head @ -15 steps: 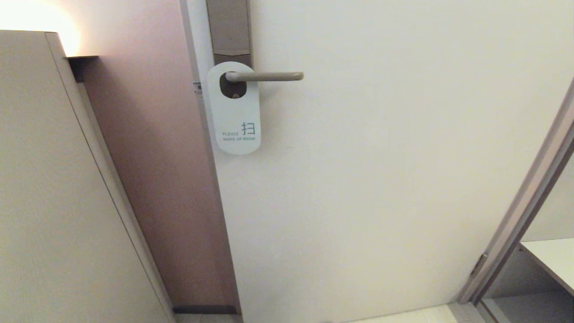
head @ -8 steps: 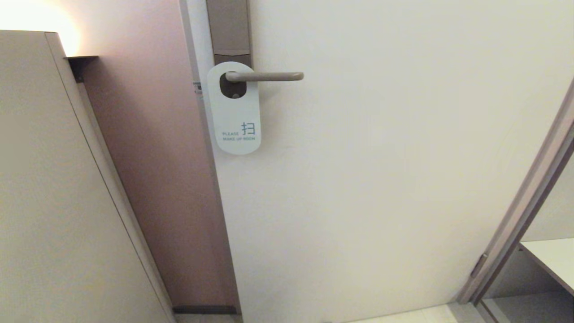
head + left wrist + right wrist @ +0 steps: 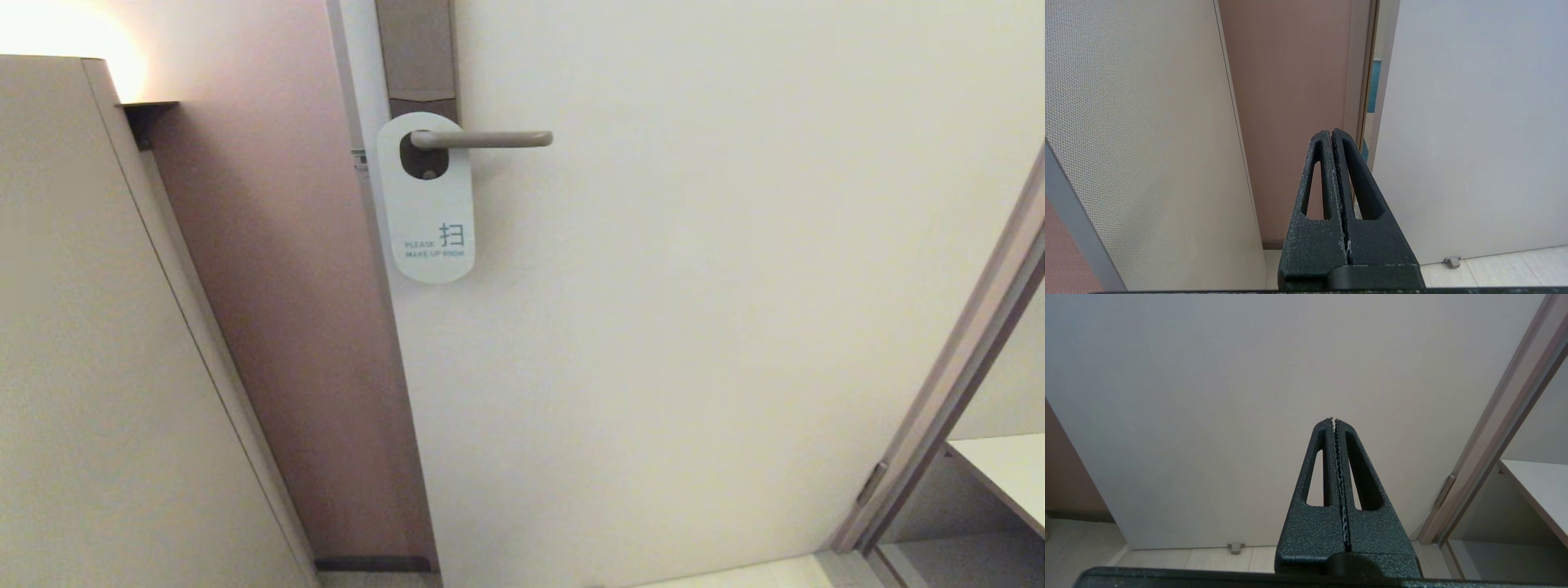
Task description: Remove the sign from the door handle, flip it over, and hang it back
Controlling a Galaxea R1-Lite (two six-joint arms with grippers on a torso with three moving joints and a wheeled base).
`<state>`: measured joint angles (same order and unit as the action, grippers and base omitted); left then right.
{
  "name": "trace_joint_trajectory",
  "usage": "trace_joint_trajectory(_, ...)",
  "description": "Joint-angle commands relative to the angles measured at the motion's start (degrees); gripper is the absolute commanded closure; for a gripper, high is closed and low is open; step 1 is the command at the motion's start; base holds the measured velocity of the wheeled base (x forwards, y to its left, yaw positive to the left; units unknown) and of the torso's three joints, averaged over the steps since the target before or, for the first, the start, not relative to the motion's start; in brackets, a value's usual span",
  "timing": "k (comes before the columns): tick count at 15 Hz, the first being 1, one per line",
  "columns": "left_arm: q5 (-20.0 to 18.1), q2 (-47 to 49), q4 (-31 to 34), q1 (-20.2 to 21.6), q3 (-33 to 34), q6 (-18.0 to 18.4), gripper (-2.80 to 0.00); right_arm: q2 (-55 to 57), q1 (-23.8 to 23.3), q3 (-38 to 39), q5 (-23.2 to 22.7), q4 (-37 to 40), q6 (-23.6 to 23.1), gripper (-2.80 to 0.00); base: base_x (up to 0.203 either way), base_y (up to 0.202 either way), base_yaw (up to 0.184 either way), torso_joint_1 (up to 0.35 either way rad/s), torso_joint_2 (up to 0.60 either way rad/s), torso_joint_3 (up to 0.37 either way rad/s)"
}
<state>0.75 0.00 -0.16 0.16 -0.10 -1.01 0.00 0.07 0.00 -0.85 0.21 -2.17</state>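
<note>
Pale door before us: nothing has changed over the last second. We see the sign hanging white-face-out on the door handle, untouched. Our left gripper and right gripper sit pinched together, empty, well below it.

The sign covers the lower plate, whose top the head view's edge cuts off; the sign's back face is hidden; the shelf runs off the right edge.
</note>
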Motion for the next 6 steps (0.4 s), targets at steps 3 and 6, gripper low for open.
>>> trace_joint_trajectory(3,0.04,0.00,-0.02,0.02,0.01,-0.04,0.00,0.09,0.01,0.00,-0.03,-0.03,-0.34,0.00,0.000,0.000,0.000,0.000,0.00,0.000)
trace_joint_trajectory(6,0.04,0.00,-0.02,0.02,0.01,-0.04,0.00,0.09,0.01,0.00,-0.03,-0.03,-0.20,0.00,0.000,0.000,0.000,0.000,0.00,0.000)
